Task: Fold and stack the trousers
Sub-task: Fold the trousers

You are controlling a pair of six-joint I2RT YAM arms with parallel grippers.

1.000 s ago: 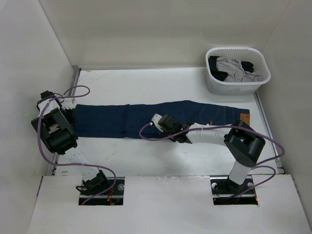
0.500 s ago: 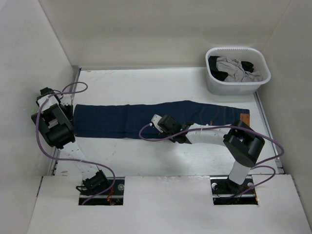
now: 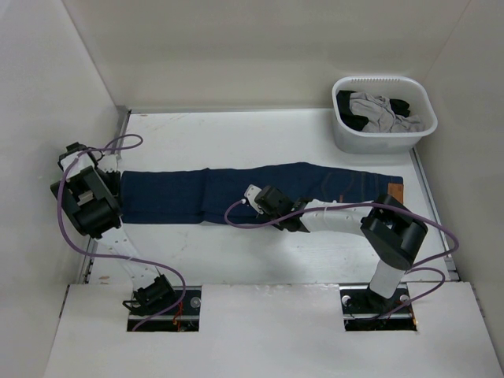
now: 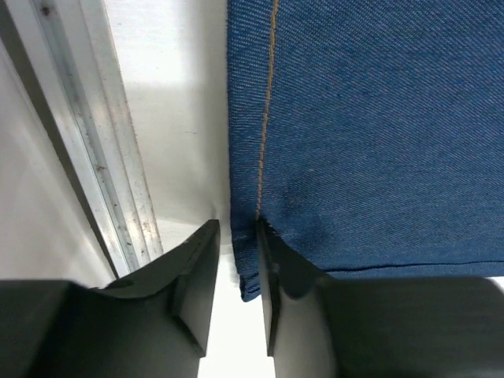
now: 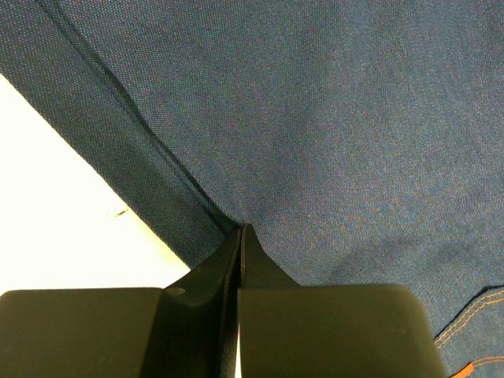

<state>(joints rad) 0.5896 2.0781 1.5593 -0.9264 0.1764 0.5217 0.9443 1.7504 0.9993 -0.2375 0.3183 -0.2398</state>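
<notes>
Trousers [image 3: 189, 195] lie flat, full length across the table [image 3: 236, 134], waistband to the right. Left gripper [image 4: 238, 236] is closing on the hem corner. Right gripper [image 5: 240, 232] is closed, its tips on the fabric's near edge.

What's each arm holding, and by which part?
Left fingers appear to be closing on the trousers at a leg-hem corner; right fingers are shut, resting on them.

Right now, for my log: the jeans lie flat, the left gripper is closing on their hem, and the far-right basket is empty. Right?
No: the basket holds grey and black garments, as the top view shows. The jeans do lie flat, the left gripper closing on their hem.
</notes>
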